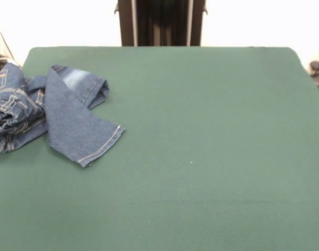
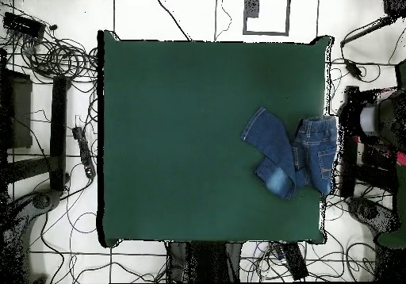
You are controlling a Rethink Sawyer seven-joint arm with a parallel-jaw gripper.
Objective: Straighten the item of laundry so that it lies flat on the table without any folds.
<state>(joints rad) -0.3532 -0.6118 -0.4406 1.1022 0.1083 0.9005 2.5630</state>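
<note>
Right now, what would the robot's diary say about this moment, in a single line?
jeans: crumpled, legs folded over, at one table edge | table: jeans not flat | gripper: in view | task: not done

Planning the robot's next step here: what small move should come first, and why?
Probably bring the gripper down over the hemmed leg end of the jeans and pull it toward the table's open middle, since the jeans lie bunched and folded at one edge. The gripper shows in the overhead view.

The jeans (image 1: 42, 112) (image 2: 295, 155) lie bunched on the table (image 1: 201, 157) (image 2: 174, 130), hard against one side edge, one leg reaching toward the table's middle.
</note>
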